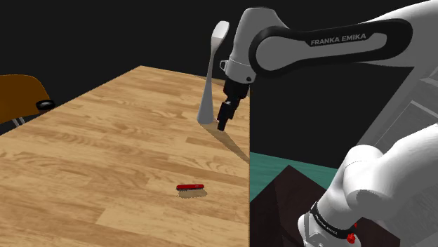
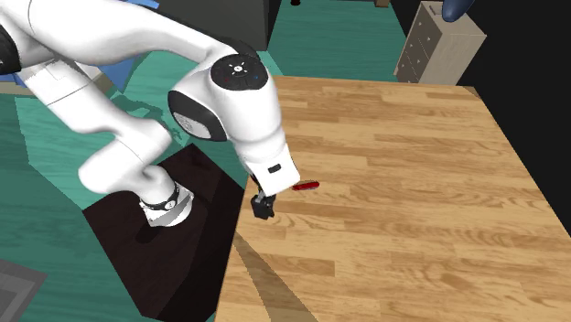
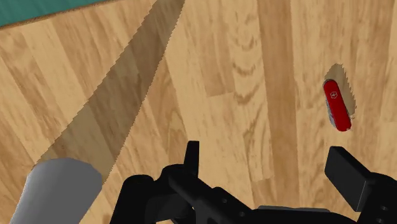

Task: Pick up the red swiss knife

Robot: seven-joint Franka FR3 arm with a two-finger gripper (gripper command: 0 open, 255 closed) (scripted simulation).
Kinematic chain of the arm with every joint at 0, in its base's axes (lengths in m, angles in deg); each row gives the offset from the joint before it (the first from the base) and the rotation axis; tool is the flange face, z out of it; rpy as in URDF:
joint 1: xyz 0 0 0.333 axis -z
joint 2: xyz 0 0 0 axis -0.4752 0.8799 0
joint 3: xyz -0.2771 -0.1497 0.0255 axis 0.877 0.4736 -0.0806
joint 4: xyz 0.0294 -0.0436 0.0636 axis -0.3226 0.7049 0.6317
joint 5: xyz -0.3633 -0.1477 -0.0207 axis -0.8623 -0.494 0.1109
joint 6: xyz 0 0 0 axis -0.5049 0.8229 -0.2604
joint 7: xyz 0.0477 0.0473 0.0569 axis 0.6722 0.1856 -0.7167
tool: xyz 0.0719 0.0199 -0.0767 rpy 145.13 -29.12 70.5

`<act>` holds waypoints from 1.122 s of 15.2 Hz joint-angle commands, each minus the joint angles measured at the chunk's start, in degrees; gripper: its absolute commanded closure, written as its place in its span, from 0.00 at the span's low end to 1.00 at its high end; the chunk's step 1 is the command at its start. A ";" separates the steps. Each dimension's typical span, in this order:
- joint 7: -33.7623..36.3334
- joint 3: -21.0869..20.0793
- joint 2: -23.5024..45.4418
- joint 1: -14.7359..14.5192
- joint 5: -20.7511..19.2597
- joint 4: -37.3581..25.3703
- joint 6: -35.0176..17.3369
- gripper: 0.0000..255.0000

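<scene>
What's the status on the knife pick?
Gripper open, above the table, holding nothing. Red swiss knife flat on it, off to one side, untouched. Tall white object beside gripper, not between them.

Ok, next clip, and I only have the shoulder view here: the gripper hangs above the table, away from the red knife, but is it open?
Observer: Open. In the wrist view the gripper has its fingers apart, with only the wooden table between them.
Operator: Is the knife lined up with them?
Observer: No. The red swiss knife lies ahead of one finger, not in the gap between the two, and touches neither.
Operator: Anything on its handle?
Observer: A small white emblem on the red side that faces up.
</scene>
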 commanded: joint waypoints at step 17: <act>-9.46 -9.14 23.91 -9.70 1.79 -5.59 -11.01 0.00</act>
